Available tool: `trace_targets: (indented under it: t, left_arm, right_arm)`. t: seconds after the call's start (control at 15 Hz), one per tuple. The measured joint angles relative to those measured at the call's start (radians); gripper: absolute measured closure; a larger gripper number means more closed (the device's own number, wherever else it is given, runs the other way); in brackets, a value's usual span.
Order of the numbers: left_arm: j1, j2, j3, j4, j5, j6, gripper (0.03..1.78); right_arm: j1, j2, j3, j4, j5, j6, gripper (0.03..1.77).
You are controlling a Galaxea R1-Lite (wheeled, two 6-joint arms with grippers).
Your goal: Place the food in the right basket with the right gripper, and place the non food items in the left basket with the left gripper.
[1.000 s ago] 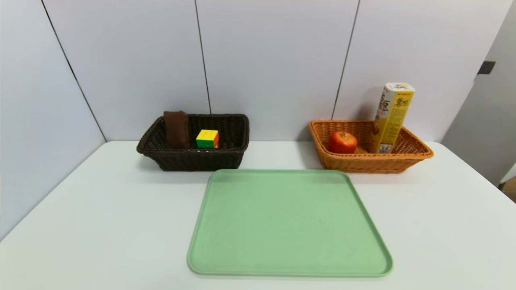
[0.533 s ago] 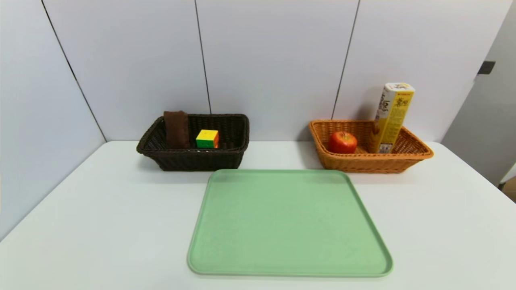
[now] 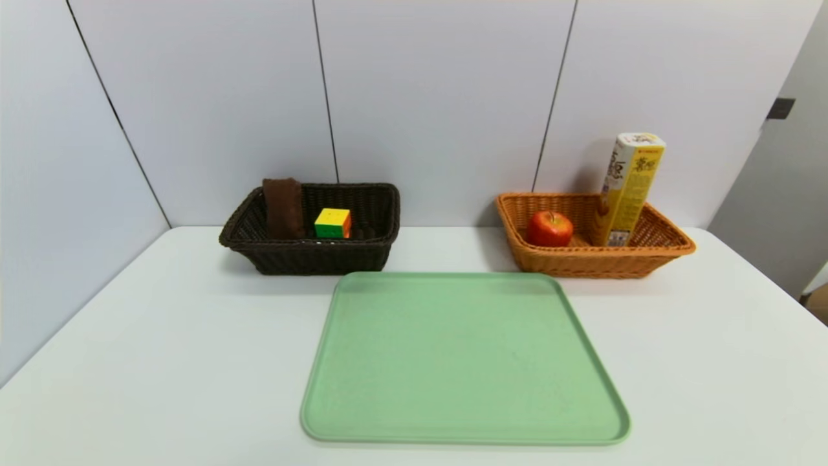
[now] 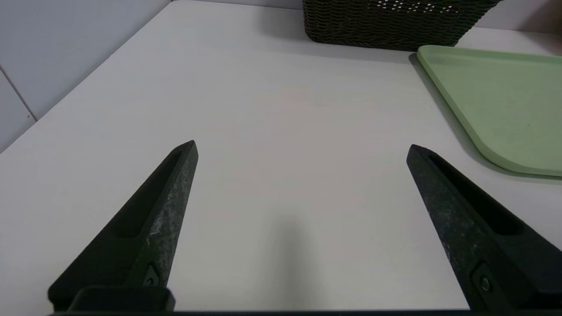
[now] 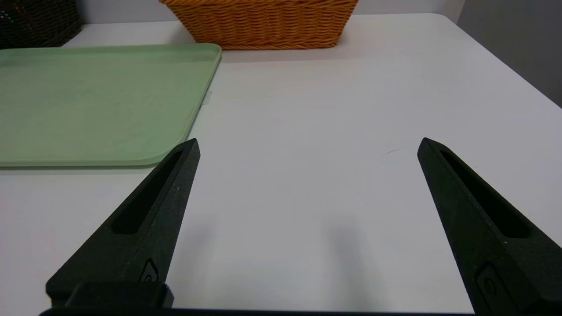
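Both arms sit low at the near edge of the surface, out of the head view, each seen only by its own wrist camera. The left gripper points level across bare white surface, fingers spread wide with nothing between them; far ahead of them, by the back edge, stands the dark basket, and the green tray lies off to their inner side. The right gripper matches it: fingers spread wide and empty over the surface, the tray's near corner just beside the inner finger, the orange basket well ahead at the back. From the head, the dark basket sits toward the back left corner, and in it the brown cloth stands upright against the left wall with the cube just beside it, green and yellow faces showing. The white case cannot be made out. The orange basket sits toward the back right corner and holds the apple at its left and the snack box standing tall, tilted a little, rising well above the rim. The tray lies at the centre, in front of and between the two baskets, nothing on it. All of the task's things lie well apart from both sets of fingers.
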Motion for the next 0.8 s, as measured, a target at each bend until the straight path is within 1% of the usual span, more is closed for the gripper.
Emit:
trace_targets:
  t: [0.8]
  left_arm:
    - [0.002, 0.0, 0.0, 0.0, 0.001, -0.001, 0.12]
  right_arm:
    - [0.0, 0.0, 0.001, -0.001, 0.0, -0.001, 0.09]
